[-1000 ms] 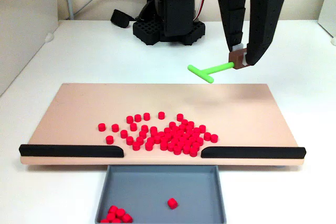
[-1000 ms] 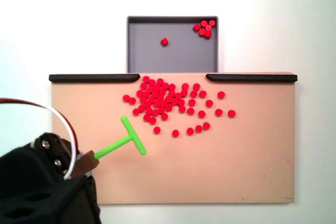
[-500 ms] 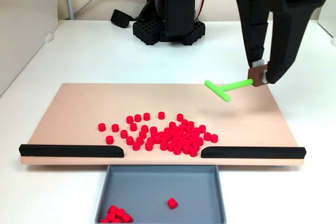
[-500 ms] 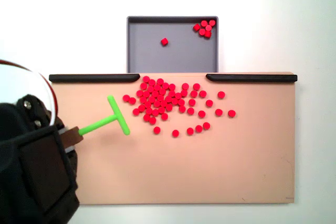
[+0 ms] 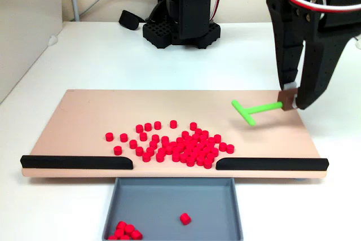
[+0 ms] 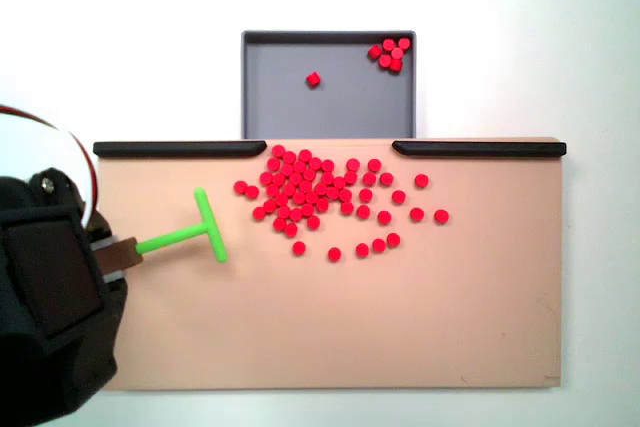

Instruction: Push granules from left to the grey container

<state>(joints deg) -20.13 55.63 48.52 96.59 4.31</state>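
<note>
Many red granules (image 5: 176, 143) lie scattered on the middle of the beige board (image 5: 84, 114), close to the gap in front of the grey container (image 5: 169, 201). A few more granules (image 5: 127, 231) rest inside that container. My gripper (image 5: 291, 97) hovers over the board's right end in this fixed view, shut on the brown handle of a green T-shaped pusher (image 5: 256, 108). In the fixed view from above, the gripper (image 6: 118, 257) is at the board's left edge, the pusher's (image 6: 190, 232) crossbar just left of the granules (image 6: 330, 202), and the grey container (image 6: 290, 97) beyond them.
Two black strips (image 5: 76, 162) (image 5: 271, 163) line the board's edge on either side of the gap to the container. The arm's black base (image 5: 183, 9) and a white cable stand behind the board. White table surrounds everything.
The gripper has carried the pusher sideways toward the board's end and lower, nearer the black strips' side. The granules have not moved.
</note>
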